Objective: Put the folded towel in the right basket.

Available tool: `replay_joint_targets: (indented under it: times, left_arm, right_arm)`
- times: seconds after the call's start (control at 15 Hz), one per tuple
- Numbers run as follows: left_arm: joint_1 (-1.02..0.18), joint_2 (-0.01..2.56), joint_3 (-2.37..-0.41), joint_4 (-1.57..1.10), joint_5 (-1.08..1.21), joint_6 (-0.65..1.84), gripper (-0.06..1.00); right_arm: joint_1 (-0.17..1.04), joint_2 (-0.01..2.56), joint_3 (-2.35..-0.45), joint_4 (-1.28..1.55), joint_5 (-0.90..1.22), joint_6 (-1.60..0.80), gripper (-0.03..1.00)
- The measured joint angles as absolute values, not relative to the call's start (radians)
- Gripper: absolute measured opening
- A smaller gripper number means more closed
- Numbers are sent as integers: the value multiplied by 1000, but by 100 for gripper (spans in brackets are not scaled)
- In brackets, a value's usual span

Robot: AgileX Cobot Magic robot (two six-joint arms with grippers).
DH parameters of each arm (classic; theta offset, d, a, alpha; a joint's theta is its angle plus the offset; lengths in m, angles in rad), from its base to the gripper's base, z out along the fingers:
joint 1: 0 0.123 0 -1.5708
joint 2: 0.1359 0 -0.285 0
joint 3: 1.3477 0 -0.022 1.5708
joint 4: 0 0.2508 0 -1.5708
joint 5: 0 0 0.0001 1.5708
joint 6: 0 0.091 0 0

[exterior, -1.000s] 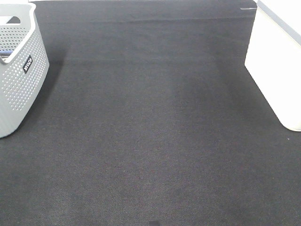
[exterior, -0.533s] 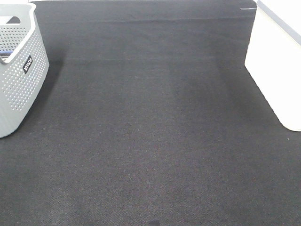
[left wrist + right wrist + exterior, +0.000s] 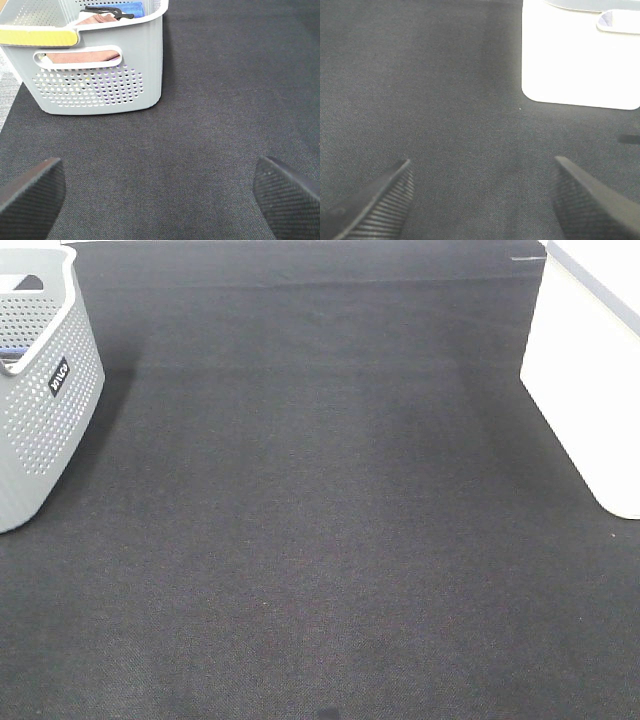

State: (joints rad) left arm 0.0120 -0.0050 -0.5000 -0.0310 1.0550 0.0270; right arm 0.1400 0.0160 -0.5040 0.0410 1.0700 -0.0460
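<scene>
Left gripper (image 3: 159,192): high over mat, jaws wide, empty.
Right gripper (image 3: 481,197): jaws part open, empty.
Right basket (image 3: 590,390): white, right edge.

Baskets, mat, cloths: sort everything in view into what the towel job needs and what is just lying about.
Job:
white basket, on the right, the target
folded cloths in the grey basket, maybe the towel, cannot tell
left gripper, open, and right gripper, part open, both empty

Lying about:
blue item in the grey basket
black mat
</scene>
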Motion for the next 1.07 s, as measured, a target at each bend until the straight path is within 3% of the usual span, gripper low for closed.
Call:
replay_joint_targets:
  times: [0.4,0.67,1.07]
  left_arm:
    - [12,-5,-500,-31,1055,27,97]
    - [12,-5,-500,-31,1055,27,97]
    - [12,-5,-500,-31,1055,27,97]
  right_arm:
    - [137,16,-504,41,1069,-46,72]
    - [9,16,-504,45,1068,-46,72]
    - [3,5,-504,46,1066,-46,72]
